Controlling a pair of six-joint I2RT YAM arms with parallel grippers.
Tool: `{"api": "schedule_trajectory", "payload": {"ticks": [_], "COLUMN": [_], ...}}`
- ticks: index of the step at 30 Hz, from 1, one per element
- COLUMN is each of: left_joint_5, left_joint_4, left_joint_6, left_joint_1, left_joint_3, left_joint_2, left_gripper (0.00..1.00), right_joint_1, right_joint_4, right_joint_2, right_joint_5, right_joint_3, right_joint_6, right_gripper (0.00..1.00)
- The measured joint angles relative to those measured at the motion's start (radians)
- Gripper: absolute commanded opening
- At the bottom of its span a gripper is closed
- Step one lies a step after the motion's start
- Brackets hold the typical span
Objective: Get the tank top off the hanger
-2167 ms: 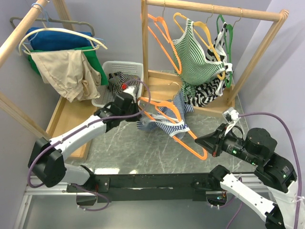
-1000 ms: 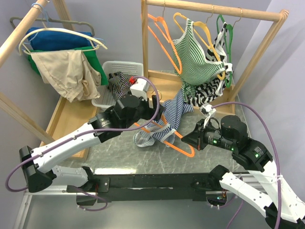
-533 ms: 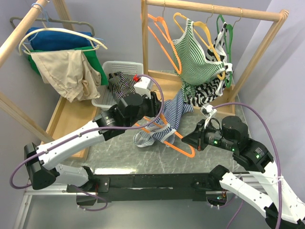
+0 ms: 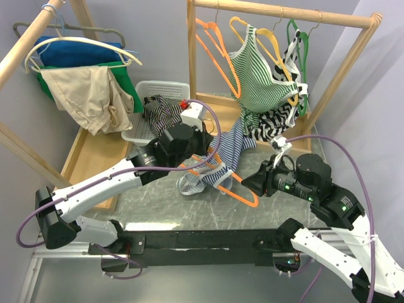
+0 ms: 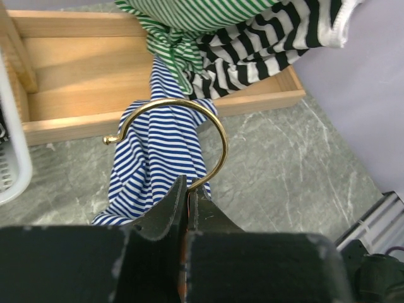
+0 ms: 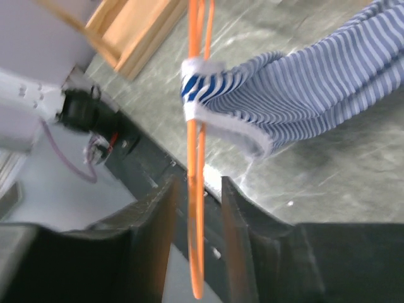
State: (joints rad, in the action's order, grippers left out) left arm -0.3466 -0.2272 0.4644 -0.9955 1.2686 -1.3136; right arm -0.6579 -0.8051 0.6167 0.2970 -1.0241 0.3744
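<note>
A blue-and-white striped tank top [image 4: 228, 148] hangs on an orange hanger [image 4: 246, 197] above the marble table. In the left wrist view my left gripper [image 5: 189, 188] is shut on the hanger's neck just below its gold hook [image 5: 221, 139], with the tank top [image 5: 158, 164] draped behind. My left gripper [image 4: 208, 153] sits at the hanger's top. My right gripper [image 4: 246, 183] is at the hanger's lower end. Its jaws [image 6: 197, 186] stand open on either side of the orange hanger [image 6: 197, 240] without touching it. A tank top strap [image 6: 202, 95] wraps the hanger's arm.
A wooden rack [image 4: 284, 12] at the back carries orange, yellow and green hangers, a green striped top [image 4: 255, 69] and a black-and-white one [image 4: 271, 123]. A white basket [image 4: 148, 88] with clothes stands left of it. Another rack with beige clothing [image 4: 88, 95] is at far left.
My left gripper moved in and shut on the hanger's neck. My right gripper, shut on the hanger's lower end before, has opened and let it go.
</note>
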Motion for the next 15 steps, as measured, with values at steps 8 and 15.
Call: {"api": "schedule_trajectory", "payload": {"ticks": [8, 15], "left_joint_5": [-0.106, -0.204], "left_joint_4": [-0.059, -0.145], "left_joint_6": [0.0, 0.032], "left_joint_1": [0.0, 0.0], "left_joint_3": [0.029, 0.193], "left_joint_2": [-0.023, -0.144], "left_gripper": [0.01, 0.01], "right_joint_1": [0.0, -0.04], "right_joint_4": [0.0, 0.043], "right_joint_2": [0.002, 0.057], "right_joint_5": [-0.152, -0.182], "right_joint_3": [-0.155, -0.137], "right_joint_6": [0.074, 0.18], "right_gripper": [0.63, 0.62]}}
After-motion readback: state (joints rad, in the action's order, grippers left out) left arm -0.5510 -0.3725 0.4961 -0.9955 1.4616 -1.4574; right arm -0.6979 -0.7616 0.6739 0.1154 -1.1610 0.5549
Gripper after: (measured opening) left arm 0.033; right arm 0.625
